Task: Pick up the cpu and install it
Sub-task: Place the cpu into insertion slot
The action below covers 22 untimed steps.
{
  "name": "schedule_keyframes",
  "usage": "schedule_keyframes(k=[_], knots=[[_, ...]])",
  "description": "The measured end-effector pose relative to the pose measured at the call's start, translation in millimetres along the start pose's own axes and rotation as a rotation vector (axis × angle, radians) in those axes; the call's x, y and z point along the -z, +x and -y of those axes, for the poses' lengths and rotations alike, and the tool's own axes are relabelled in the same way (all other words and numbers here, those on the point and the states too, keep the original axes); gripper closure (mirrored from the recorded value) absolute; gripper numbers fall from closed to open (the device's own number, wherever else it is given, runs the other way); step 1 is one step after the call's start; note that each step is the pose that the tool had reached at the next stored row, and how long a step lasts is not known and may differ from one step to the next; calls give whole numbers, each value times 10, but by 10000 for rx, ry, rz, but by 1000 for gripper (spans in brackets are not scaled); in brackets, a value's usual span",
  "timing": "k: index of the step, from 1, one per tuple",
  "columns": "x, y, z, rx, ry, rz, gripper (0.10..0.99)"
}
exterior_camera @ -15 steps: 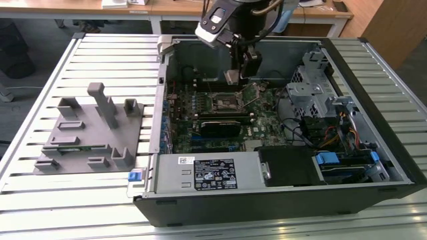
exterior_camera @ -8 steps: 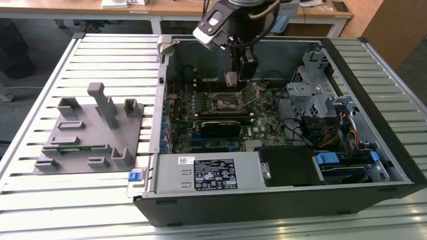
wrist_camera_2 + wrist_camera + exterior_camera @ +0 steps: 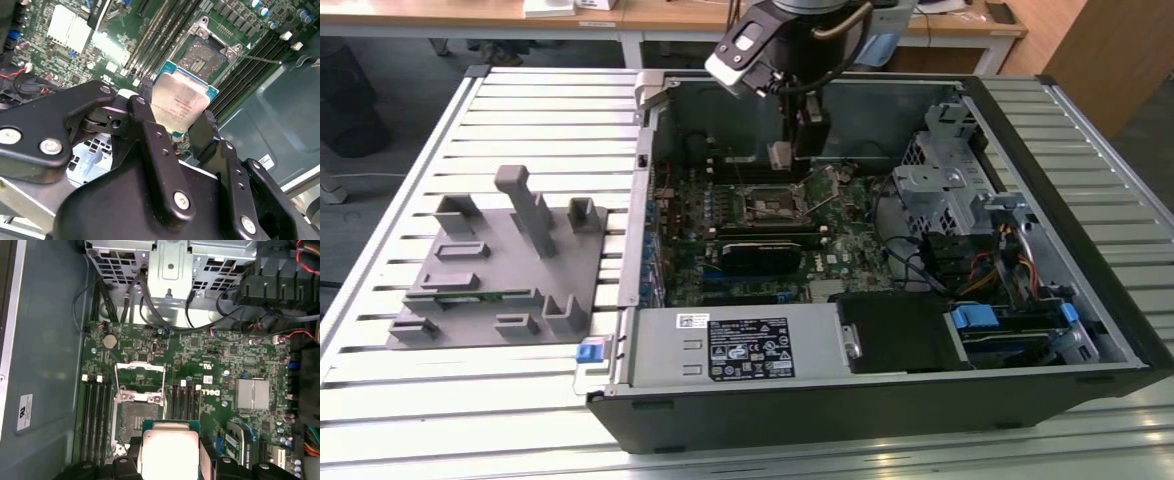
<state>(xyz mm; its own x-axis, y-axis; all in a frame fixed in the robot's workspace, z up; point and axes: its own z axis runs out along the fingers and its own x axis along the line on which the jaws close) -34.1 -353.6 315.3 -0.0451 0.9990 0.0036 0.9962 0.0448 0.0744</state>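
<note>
My arm (image 3: 781, 45): wrist pointed downward. Gripper (image 3: 177, 107): fingers (image 3: 150, 125) pinching opposite edges of the cpu (image 3: 182, 97).

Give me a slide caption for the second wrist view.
Gripper holding the cpu over the motherboard, near its open, empty socket.

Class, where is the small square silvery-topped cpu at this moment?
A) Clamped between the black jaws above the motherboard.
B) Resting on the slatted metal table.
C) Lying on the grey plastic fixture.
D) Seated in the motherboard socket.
A: in the second wrist view the small square silvery-topped cpu sits clamped between the black jaws, above the green motherboard, whose open socket is empty.
</note>
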Motion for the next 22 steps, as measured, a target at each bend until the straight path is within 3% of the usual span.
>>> schedule_keyframes(k=[8,17,22], knots=[[-147,191,-3,-42,41,1,545],[-310,192,9,19,84,-6,545],[-323,192,10,8,90,-5,545]])
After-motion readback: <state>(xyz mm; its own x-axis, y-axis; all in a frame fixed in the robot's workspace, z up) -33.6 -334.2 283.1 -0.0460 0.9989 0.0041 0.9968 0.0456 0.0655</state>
